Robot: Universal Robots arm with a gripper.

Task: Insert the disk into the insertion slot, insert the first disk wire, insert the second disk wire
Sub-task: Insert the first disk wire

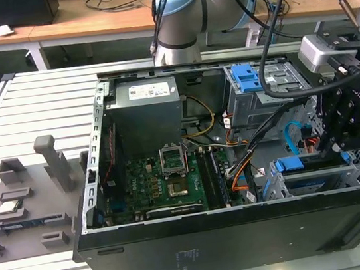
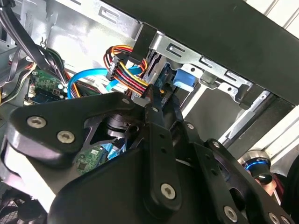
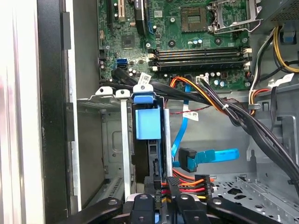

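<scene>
Disk: the disk [image 3: 148,123] is sitting inside the insertion slot [image 3: 124,140], on edge, with its bright blue carrier tab standing clear of the silver rails. In the exterior view the disk [image 1: 311,162] is lying at the near end of the computer case [image 1: 182,242], on the exterior view's right.
Gripper: the gripper [image 3: 163,196] is reaching down at the disk's open end. Its fingers are drawn close together and appear to be pinching the black plug of the first disk wire [image 3: 187,181], the red, orange, yellow and black bundle.
Second wrist view: the gripper [image 2: 154,98] is pointing its tips at the spot where that bundle [image 2: 126,70] is meeting the blue carrier [image 2: 184,79].
Second disk wire: the flat blue cable [image 3: 212,155] is hanging loose just beside the slot, its black plug touching nothing.
Handling of the disk: it is likely rigid, fairly heavy and sensitive to knocks, so the carrier's plastic edges are looking like the safest hold.
Handling of the wires: the strands are probably soft and springy, likely tugging the plug sideways. The small stiff plug body is giving the better grip, held square on its flat sides, because its contacts are likely fragile under skewed pressure.
</scene>
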